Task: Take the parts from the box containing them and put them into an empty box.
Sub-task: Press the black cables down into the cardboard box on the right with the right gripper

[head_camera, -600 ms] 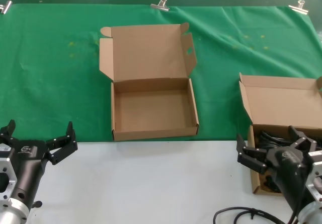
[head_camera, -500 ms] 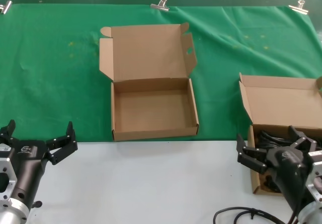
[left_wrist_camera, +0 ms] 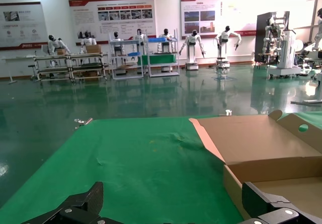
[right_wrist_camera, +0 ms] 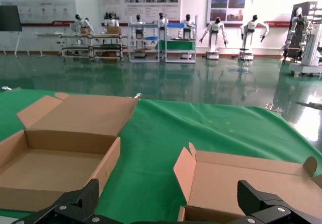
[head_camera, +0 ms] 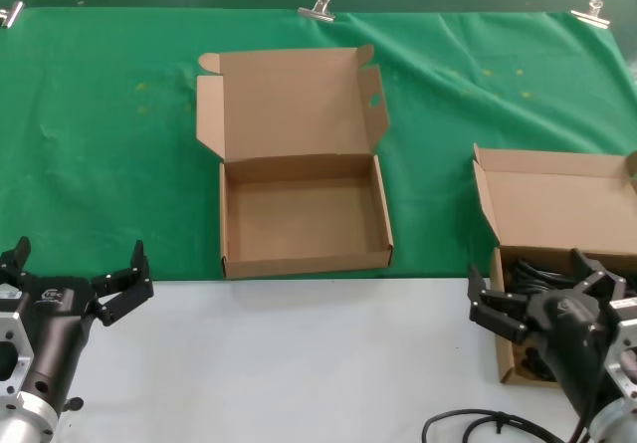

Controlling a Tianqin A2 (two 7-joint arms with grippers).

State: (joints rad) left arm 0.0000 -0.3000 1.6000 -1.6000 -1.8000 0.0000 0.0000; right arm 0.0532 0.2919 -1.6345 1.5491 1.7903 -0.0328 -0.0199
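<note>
The box containing them [head_camera: 562, 264] is seen at the right edge of the surface, dark parts [head_camera: 532, 274] inside, while an empty box [head_camera: 302, 204] sits mid-surface. The right gripper [head_camera: 537, 299], fingers spread and empty, is held at that box's near-left corner; the left gripper [head_camera: 75, 269], also spread, is parked at the near-left corner. A clean pick would be favoured if the right gripper were lowered straight over one part, clear of the cardboard wall.

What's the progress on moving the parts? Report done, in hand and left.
Done: nothing; the empty box holds no parts. In hand: nothing; the right gripper hovers open at the box containing them, dark parts inside. The left gripper waits open over the white table. Left: every transfer.
</note>
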